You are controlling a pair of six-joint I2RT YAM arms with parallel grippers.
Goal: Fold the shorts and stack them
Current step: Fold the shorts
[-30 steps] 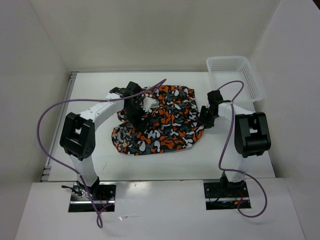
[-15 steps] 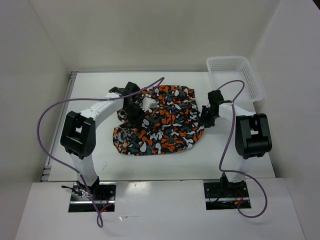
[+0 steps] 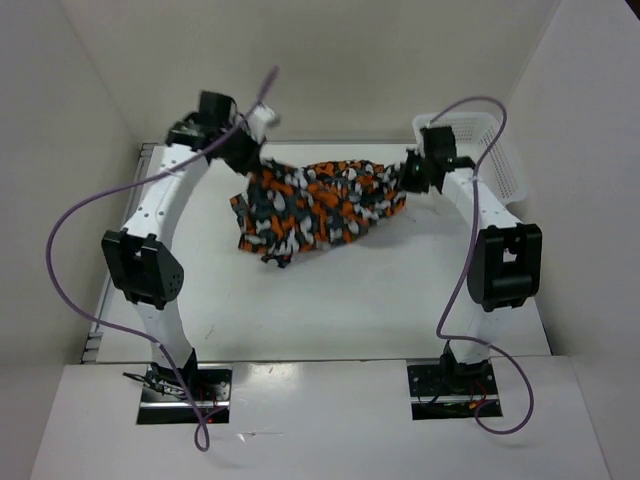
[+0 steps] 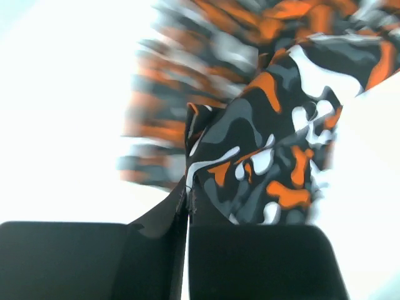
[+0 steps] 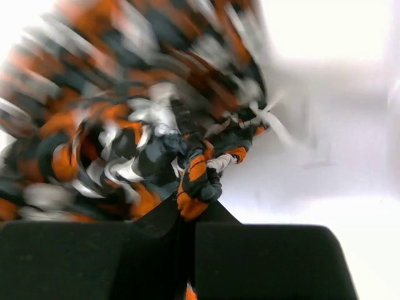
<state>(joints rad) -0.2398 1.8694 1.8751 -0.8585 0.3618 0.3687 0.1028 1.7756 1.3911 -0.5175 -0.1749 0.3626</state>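
The shorts [image 3: 320, 200] are soft, crumply cloth. The basket [image 3: 510, 165] is white plastic with holes. The worktop [image 3: 350, 300] looks smooth and matt.

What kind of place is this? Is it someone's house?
Probably not a house, more like a robot testing booth: two robot arms bolted by a white table, plain white walls around it, purple cables.

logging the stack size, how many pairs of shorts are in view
1. The shorts hang bunched over the table, held between the left end effector and the right end effector near the basket. No other pair shows; folds could hide one.
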